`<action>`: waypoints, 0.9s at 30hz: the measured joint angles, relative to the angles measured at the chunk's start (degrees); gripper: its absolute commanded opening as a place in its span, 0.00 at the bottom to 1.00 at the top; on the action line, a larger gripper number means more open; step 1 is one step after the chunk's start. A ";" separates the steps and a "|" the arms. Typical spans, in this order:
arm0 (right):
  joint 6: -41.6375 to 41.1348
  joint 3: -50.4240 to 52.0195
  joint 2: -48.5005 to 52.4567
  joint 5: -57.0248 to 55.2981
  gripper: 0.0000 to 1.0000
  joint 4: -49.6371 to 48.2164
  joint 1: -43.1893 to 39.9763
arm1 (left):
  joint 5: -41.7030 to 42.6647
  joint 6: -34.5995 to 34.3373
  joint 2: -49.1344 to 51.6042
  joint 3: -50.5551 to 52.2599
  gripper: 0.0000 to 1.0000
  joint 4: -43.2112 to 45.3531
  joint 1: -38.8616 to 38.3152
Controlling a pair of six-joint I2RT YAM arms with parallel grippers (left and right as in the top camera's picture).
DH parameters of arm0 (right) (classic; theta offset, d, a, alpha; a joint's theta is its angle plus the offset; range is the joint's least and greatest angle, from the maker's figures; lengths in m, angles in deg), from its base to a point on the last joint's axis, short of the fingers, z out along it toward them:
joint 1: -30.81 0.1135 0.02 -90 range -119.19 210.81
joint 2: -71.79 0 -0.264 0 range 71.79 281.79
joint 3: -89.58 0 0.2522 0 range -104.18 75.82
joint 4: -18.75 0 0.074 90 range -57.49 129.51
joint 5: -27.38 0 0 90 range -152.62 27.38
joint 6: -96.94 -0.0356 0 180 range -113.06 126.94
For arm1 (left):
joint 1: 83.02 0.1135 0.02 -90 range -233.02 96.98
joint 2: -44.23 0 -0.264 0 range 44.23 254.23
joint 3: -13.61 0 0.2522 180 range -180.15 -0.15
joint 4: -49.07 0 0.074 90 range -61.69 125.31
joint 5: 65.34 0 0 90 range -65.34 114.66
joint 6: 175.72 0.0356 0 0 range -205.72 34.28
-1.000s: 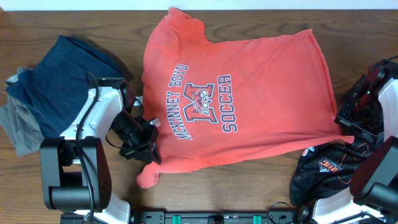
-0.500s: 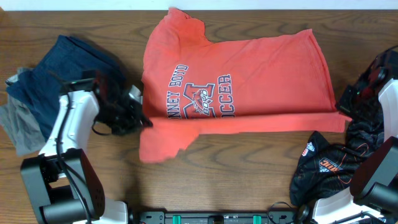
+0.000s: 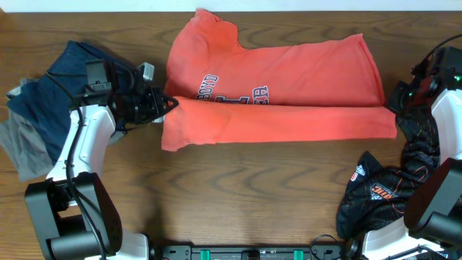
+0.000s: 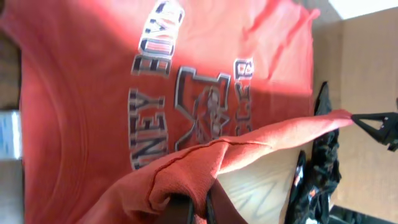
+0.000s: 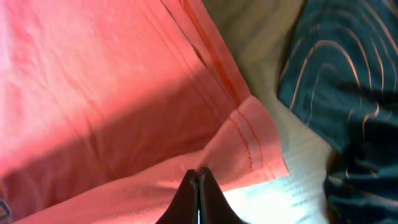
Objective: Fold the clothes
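An orange soccer T-shirt (image 3: pixel 289 79) lies on the table with its front half lifted and folded back over the printed lettering. My left gripper (image 3: pixel 167 103) is shut on the shirt's left edge near the sleeve; the left wrist view shows orange cloth (image 4: pixel 205 168) pinched between the jaws (image 4: pixel 198 208). My right gripper (image 3: pixel 395 106) is shut on the shirt's right hem corner; the right wrist view shows the jaws (image 5: pixel 198 177) closed on the stitched hem (image 5: pixel 249 143). The folded edge hangs taut between both grippers.
A pile of dark blue and grey clothes (image 3: pixel 43 108) lies at the left. A black garment with orange print (image 3: pixel 382 195) lies at the front right, also in the right wrist view (image 5: pixel 348 81). Bare wooden table (image 3: pixel 245 195) lies in front of the shirt.
Both grippers have carried the shirt's front edge away from me, over the lettering. The print is now mostly covered and the front sleeve has lifted off the table.
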 measured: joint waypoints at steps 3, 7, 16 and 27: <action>0.00 0.00 0.00 0.04 0.01 -1.53 0.00 | -0.22 -0.92 0.00 0.00 0.06 2.27 -0.24; 0.00 0.00 0.00 0.26 0.01 -2.86 0.00 | -1.64 -1.64 0.00 0.00 0.06 2.56 -0.55; 0.02 0.00 0.70 0.85 0.42 -8.44 1.01 | -3.32 -2.01 0.00 -0.02 0.70 9.49 -1.73; 0.20 0.22 2.10 -5.09 0.40 0.79 2.08 | -8.04 -2.27 -0.02 0.17 0.70 -5.16 -2.14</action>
